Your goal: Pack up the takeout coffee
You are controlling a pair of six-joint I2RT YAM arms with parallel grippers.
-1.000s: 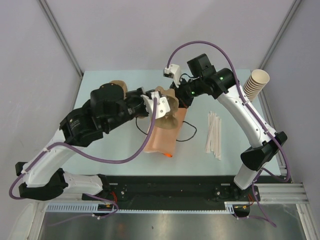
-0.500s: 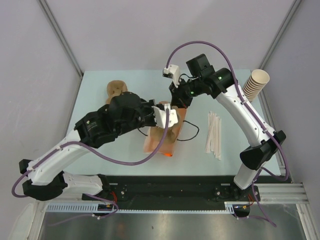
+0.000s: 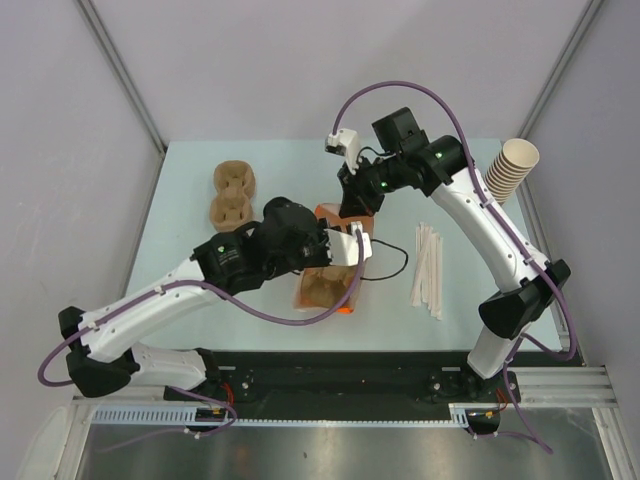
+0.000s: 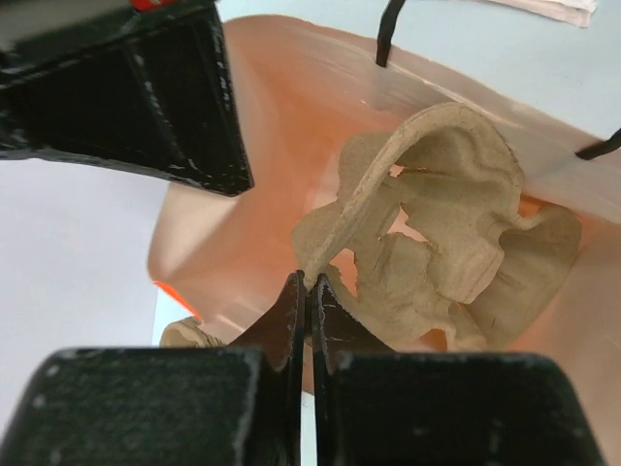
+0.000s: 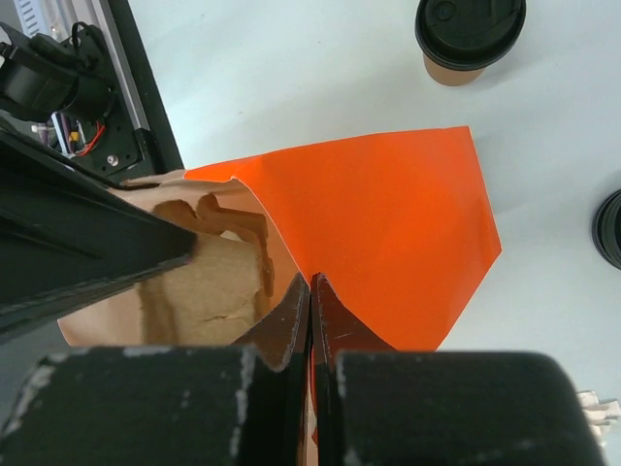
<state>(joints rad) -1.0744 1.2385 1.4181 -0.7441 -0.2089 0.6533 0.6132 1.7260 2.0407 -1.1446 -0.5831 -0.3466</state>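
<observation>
At the mouth of the orange bag point(image 5: 388, 214), my left hand point(image 4: 309, 289) pinches the cardboard tray point(image 4: 456, 223); my right hand point(image 5: 310, 291) pinches the bag's rim; the coffee point(image 5: 469, 34) stands apart on the desk point(image 5: 291, 78).

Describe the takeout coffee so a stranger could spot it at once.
Find the orange bag in the middle of the right wrist view. On the table beyond its far edge, near the picture's top, stands the takeout coffee. It alone pairs a round black lid with a small brown paper cup; the black disc cut by the right edge shows no cup.
</observation>
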